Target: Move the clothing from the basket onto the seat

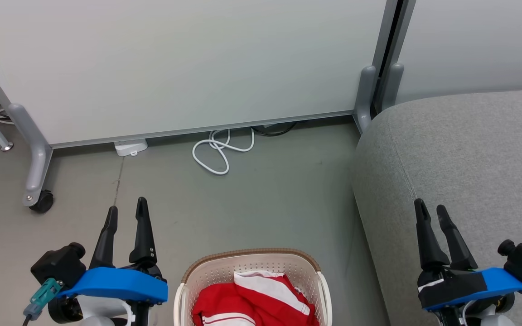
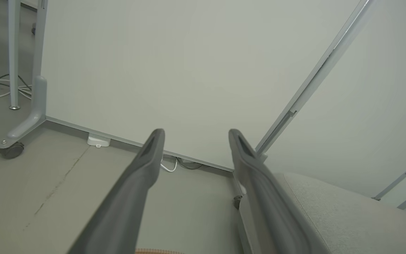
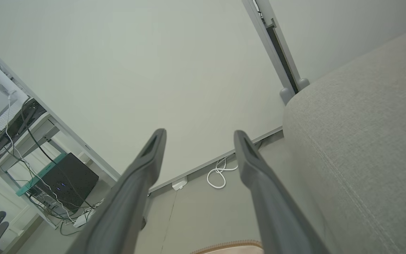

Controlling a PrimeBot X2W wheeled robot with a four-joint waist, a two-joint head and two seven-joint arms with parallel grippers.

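Note:
The cream basket with a brown rim stands on the floor at the bottom middle of the head view. Red clothing with white stripes lies bunched inside it. The light-grey seat fills the right side, and its edge also shows in the wrist views. My left gripper hangs open to the left of the basket, above bare floor. My right gripper is open over the seat's front part. Nothing is between either pair of fingers. A sliver of the basket rim shows low in the right wrist view.
White partition panels on grey wheeled feet stand behind. A looped white cable and a small white box lie on the floor at the panel's base. A desk with cables and a black box stands off to the left.

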